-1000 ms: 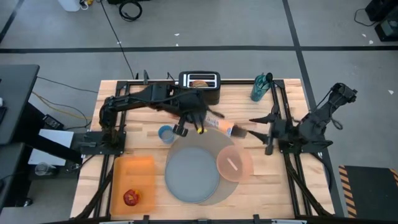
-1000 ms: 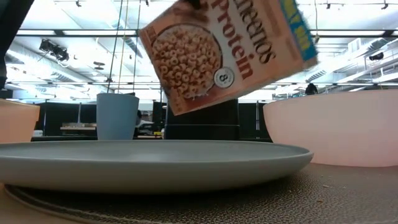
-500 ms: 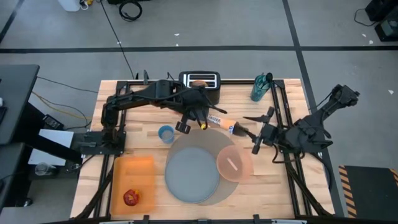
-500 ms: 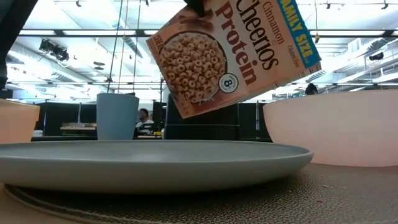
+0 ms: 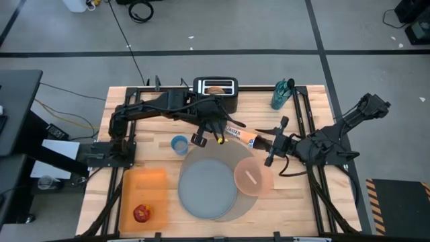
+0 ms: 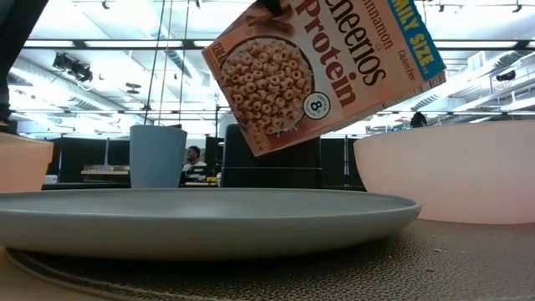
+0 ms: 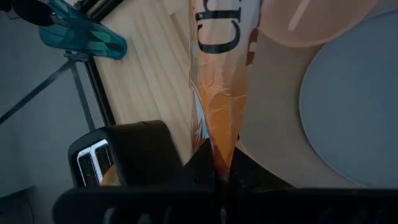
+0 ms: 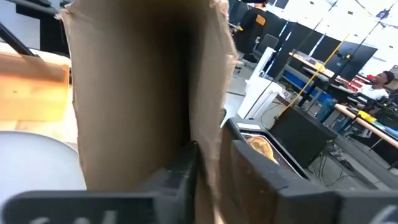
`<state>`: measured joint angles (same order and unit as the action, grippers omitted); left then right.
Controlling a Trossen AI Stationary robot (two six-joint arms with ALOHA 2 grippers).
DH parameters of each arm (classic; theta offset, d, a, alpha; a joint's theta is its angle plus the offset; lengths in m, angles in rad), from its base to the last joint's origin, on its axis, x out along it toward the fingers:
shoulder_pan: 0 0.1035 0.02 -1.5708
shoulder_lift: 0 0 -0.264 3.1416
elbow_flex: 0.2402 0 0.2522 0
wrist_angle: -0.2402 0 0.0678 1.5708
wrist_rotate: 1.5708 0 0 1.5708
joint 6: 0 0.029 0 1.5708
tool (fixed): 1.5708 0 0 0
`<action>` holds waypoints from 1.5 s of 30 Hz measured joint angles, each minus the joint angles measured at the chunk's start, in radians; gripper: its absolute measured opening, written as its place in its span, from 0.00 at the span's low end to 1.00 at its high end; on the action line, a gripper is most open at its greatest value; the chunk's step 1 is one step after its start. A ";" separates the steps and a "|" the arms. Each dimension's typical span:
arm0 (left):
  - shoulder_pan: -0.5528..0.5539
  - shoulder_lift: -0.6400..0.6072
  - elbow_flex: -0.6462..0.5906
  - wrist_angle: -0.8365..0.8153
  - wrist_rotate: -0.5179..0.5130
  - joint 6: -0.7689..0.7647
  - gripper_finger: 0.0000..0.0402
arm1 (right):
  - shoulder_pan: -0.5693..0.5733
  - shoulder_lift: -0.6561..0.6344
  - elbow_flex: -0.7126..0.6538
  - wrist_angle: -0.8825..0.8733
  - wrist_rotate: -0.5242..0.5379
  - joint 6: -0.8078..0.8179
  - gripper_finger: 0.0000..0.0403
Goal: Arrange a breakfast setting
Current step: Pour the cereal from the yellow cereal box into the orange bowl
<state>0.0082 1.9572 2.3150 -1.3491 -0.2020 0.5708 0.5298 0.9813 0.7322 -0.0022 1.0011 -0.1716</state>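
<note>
the left claw [image 5: 216, 132] is pinched shut on one end of a tilted orange cereal box [image 5: 239, 135], held in the air at about 12 o'clock of the large round grey mat [image 5: 236, 210], just beyond the translucent pink bowl [image 5: 253, 177]. the right claw [image 5: 270, 144] is on the box's other end, fingers [image 8: 180, 168] straddling an open cardboard flap, only partly drawn together. the risk, as i judge it: two claws pulling one thin box could tear the flap or twist it loose. a slip would drop the box onto the bowl or the blue-grey plate [image 5: 207, 187], and cereal could spill past the bowl toward the small blue cup [image 5: 179, 144] at 10 o'clock.
</note>
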 joint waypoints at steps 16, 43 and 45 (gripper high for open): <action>0.002 -0.002 0.002 -0.028 -0.004 -0.039 0.20 | -0.016 -0.005 0.000 0.031 -0.051 0.040 0.01; -0.004 -0.155 0.002 -0.156 0.032 -0.277 0.64 | 0.020 -0.015 -0.001 0.094 -0.017 -0.008 0.01; -0.017 -0.192 0.002 -0.125 0.032 -0.298 0.64 | 0.027 -0.017 -0.001 0.092 -0.017 -0.012 0.01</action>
<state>-0.0084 1.7647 2.3165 -1.4742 -0.1702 0.2731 0.5569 0.9642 0.7315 0.0901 0.9836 -0.1833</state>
